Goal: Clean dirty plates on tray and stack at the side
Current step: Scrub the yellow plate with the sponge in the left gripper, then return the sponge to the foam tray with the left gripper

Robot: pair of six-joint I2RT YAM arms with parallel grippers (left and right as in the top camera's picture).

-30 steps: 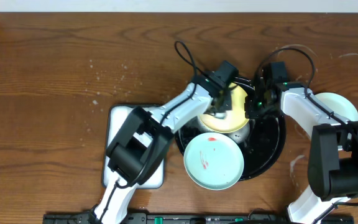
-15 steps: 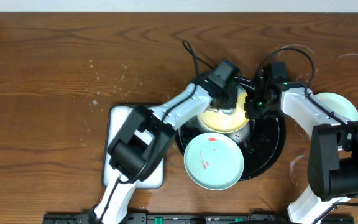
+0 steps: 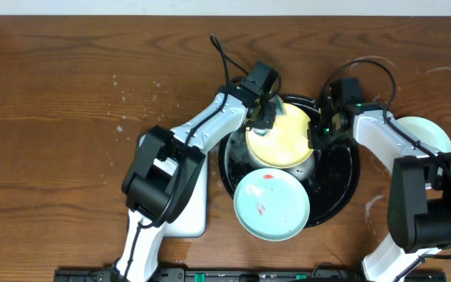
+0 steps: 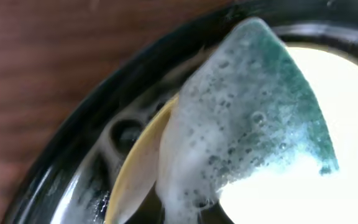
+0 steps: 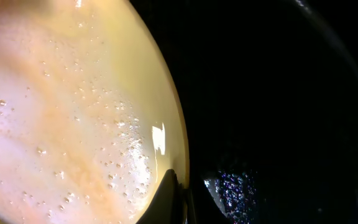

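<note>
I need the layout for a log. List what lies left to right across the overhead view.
white rectangular tray → yellow plate → right hand → mint plate on the tabletop. The black tray and the smeared mint plate overlap these, so they are left out.

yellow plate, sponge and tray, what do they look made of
Yellow plate: probably glazed ceramic or melamine; it is smooth and glossy, with a sharp highlight beside the suds. Sponge: porous foam with a green face, lathered white. Tray: black and shiny where wet; plastic or coated metal, cannot tell.
</note>
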